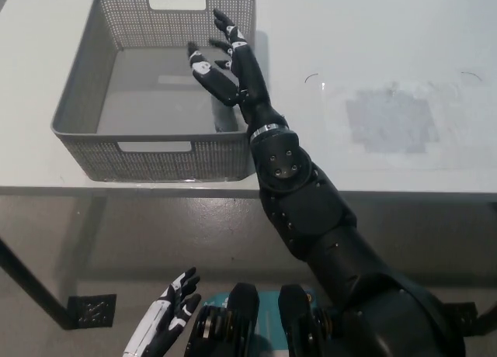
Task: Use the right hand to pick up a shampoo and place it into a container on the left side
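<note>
One black right hand (224, 62), empty, fingers spread apart and pointing up the picture, poised over the right part of the basket's interior; its forearm crosses the basket's right wall near the front corner and runs back to the bottom right of the view. One grey perforated basket (85, 85), rectangular, with cut-out handles at front and back, standing on the left part of the white table (373, 39). A shampoo bottle can be made out, blurred and partly covered, beneath the hand in the basket. One white left hand (172, 310), fingers loosely apart, holding nothing, low at the bottom left below the table edge.
</note>
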You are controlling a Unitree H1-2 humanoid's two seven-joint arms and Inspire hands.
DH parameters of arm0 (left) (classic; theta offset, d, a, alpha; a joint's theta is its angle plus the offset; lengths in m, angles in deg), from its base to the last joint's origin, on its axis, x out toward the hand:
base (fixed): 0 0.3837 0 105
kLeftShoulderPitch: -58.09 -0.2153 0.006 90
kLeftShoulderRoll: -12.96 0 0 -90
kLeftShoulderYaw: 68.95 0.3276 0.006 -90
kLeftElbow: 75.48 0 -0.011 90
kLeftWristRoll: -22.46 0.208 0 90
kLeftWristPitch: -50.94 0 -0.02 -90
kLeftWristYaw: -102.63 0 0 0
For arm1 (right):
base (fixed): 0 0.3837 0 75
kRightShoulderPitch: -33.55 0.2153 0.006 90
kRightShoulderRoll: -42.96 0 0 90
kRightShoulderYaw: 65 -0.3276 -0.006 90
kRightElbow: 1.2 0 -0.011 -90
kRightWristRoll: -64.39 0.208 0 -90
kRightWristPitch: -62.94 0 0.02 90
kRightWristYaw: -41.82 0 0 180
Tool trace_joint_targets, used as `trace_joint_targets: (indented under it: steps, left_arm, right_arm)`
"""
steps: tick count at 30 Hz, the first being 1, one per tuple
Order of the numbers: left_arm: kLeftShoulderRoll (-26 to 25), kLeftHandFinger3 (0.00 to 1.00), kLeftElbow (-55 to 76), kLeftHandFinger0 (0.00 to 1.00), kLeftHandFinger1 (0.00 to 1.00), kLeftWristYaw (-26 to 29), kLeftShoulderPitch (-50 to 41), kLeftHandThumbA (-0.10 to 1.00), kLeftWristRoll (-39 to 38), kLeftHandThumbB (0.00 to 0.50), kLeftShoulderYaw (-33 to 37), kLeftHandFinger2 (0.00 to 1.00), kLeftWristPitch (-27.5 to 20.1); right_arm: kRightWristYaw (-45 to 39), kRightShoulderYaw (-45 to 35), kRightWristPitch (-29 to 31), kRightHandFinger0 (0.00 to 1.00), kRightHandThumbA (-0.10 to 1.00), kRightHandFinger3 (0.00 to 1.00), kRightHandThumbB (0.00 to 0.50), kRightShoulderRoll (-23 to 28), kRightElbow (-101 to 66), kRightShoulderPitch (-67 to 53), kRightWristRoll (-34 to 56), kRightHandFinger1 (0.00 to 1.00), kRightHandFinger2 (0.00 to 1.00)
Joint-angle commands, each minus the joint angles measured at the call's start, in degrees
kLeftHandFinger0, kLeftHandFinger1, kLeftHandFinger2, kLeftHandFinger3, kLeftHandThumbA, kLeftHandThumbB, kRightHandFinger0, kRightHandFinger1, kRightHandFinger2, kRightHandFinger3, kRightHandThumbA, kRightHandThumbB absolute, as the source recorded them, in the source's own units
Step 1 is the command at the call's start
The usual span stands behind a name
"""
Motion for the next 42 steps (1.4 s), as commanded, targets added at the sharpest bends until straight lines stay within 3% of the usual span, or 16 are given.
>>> trace_joint_targets:
  steps: [1, 3, 11, 15, 19, 22, 24, 25, 27, 29, 30, 33, 35, 37, 42]
  left_arm:
    - [-0.20, 1.00, 1.81, 1.00, 1.00, -1.12, 0.70, 0.86, -0.24, 0.206, 0.47, 1.00, -0.01]
    - [-0.28, 1.00, 1.78, 0.99, 1.00, -1.26, 0.82, 0.86, -0.41, 0.197, 0.50, 1.00, 0.02]
    - [-0.52, 1.00, 1.07, 0.96, 1.00, -1.80, 1.41, 0.87, -0.43, 0.202, 0.70, 1.00, -0.23]
    - [-0.41, 1.00, -0.49, 0.96, 1.00, -2.27, 1.95, 0.87, -1.17, 0.209, 0.52, 1.00, -0.88]
    - [-0.45, 1.00, -0.27, 0.96, 1.00, -2.23, 1.84, 0.86, -0.75, 0.217, 0.50, 1.00, -0.74]
    - [-0.50, 1.00, -0.60, 0.94, 1.00, -2.02, 1.92, 0.88, -0.40, 0.220, 0.46, 1.00, -1.37]
    - [-0.27, 1.00, -0.24, 0.94, 1.00, -1.82, -0.57, 0.87, -0.15, 0.215, 0.78, 1.00, -2.38]
    - [-0.23, 1.00, -0.30, 0.94, 1.00, -1.40, -1.17, 0.87, 0.50, 0.158, 0.95, 1.00, -3.46]
    - [-0.23, 1.00, -0.34, 0.95, 1.00, -1.43, -2.01, 0.86, 0.56, 0.138, 1.08, 1.00, -4.29]
    - [-0.41, 1.00, 0.56, 0.95, 1.00, -1.55, -2.88, 0.89, 0.43, 0.180, 0.96, 1.00, -3.50]
    - [-0.39, 1.00, 1.05, 0.94, 1.00, -1.69, -3.54, 0.89, 0.16, 0.194, 0.92, 1.00, -2.92]
    - [-0.15, 1.00, 1.20, 0.96, 1.00, -2.23, -5.63, 0.89, -0.87, 0.217, 0.99, 1.00, -2.94]
    - [-0.12, 1.00, 1.52, 0.98, 1.00, -2.28, -7.72, 0.88, -0.74, 0.210, 1.29, 1.00, -3.36]
    - [-0.26, 1.00, 1.20, 0.96, 1.00, -1.61, -9.55, 0.89, 0.68, 0.157, 1.76, 1.00, -6.13]
    - [-0.19, 1.00, 0.64, 1.00, 1.00, -0.73, -13.17, 0.89, 1.17, 0.146, 1.86, 1.00, -8.73]
  right_arm:
    - [-6.90, 0.62, 4.83, 1.00, 0.96, 1.00, 0.386, 0.92, -0.40, 3.67, 1.23, 1.00, 1.00]
    - [-7.33, 0.23, 4.17, 1.00, 1.00, 1.00, 0.397, 1.15, -1.00, 3.76, 1.53, 1.00, 1.00]
    - [-8.50, -2.66, 2.35, 1.00, 0.98, 1.00, 0.390, 2.32, -6.34, 3.93, 4.14, 1.00, 1.00]
    - [-8.67, -3.28, 1.04, 1.00, 1.00, 1.00, 0.427, 4.09, -14.29, 2.90, 4.14, 1.00, 1.00]
    - [-7.69, -4.30, -1.72, 1.00, 1.00, 1.00, 0.403, 5.79, -23.99, 1.04, 3.94, 1.00, 1.00]
    - [-8.60, -5.80, -4.36, 1.00, 1.00, 1.00, 0.411, 7.32, -32.67, -1.21, 5.77, 1.00, 1.00]
    - [-9.49, -6.21, -7.07, 1.00, 0.99, 1.00, 0.443, 7.41, -39.38, -5.22, 7.23, 1.00, 1.00]
    - [-10.27, -6.73, -8.46, 1.00, 0.96, 1.00, 0.409, 8.36, -45.32, -8.37, 8.59, 1.00, 1.00]
    - [-10.64, -6.75, -9.47, 1.00, 0.95, 1.00, 0.384, 9.17, -50.07, -11.55, 8.92, 1.00, 1.00]
    - [-11.30, -7.02, -9.44, 1.00, 0.92, 1.00, 0.378, 10.15, -55.67, -16.15, 10.22, 1.00, 1.00]
    - [-11.58, -6.81, -9.31, 1.00, 0.92, 1.00, 0.340, 10.54, -58.43, -18.80, 10.17, 1.00, 1.00]
    - [-11.61, -5.90, -10.13, 1.00, 0.94, 1.00, 0.366, 10.99, -66.77, -28.50, 9.48, 1.00, 1.00]
    - [-11.92, -5.05, -9.93, 1.00, 0.95, 1.00, 0.384, 11.28, -69.33, -32.98, 9.04, 1.00, 1.00]
    - [-11.76, -4.22, -6.96, 1.00, 0.98, 1.00, 0.377, 11.91, -72.04, -41.20, 6.11, 1.00, 1.00]
    - [-12.56, -2.11, -5.67, 1.00, 0.95, 1.00, 0.355, 12.63, -74.62, -53.90, 5.03, 1.00, 1.00]
